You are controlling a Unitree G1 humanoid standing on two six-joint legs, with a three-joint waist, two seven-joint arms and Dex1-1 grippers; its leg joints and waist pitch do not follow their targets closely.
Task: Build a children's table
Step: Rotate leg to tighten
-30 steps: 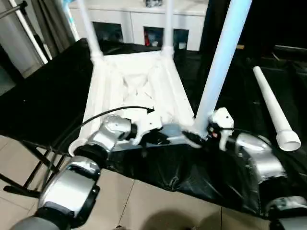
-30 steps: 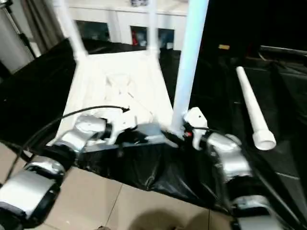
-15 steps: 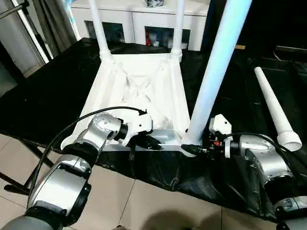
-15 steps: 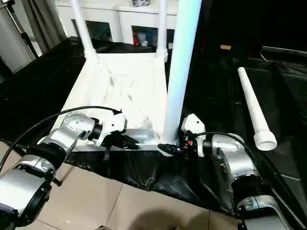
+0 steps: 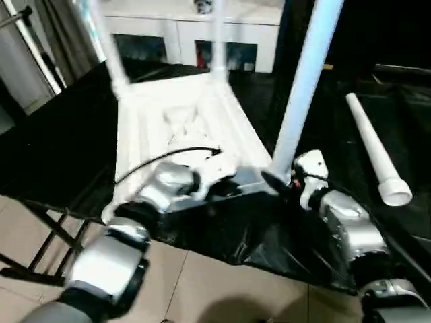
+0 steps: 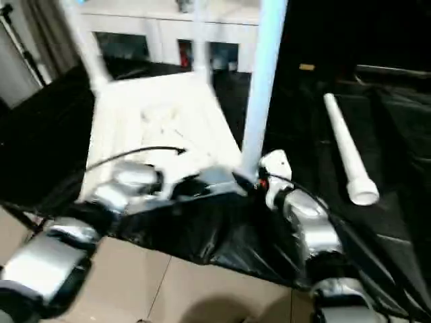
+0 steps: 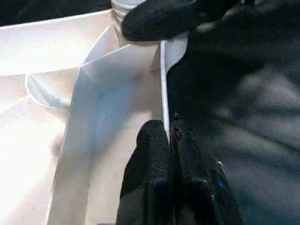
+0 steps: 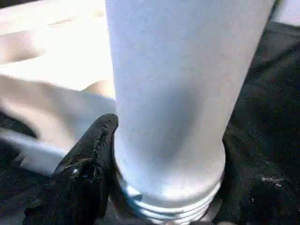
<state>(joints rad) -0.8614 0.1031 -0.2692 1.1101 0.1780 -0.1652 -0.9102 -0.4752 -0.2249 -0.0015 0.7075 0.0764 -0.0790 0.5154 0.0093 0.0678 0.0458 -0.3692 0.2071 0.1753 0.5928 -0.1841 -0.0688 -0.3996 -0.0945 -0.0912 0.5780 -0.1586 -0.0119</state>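
Right gripper [image 8: 164, 140]: clamped around the base of the near upright leg [image 5: 303, 87], just above its threaded end; one black finger [image 8: 89, 159] lies against the tube's side.
Near upright leg: stands in the tabletop's near right corner socket, rising out of the top of the head views.
Left gripper [image 7: 169, 140]: fingers pressed together, tips pinching the near rim of the tabletop [image 5: 182, 121], well left of the clamped leg.
Tabletop: white, upside down on the black cloth [image 5: 60, 134], ribbed underside facing up; it runs from both grippers away toward the cabinet.
Far legs [image 5: 104, 47]: two more upright in the tabletop's far corners.
Loose leg [image 5: 374, 151]: lying flat on the cloth, right of the tabletop, well apart from the right gripper, wide end toward the robot.
Cabinet [image 5: 188, 27]: white, glass doors, beyond the tabletop's far edge.
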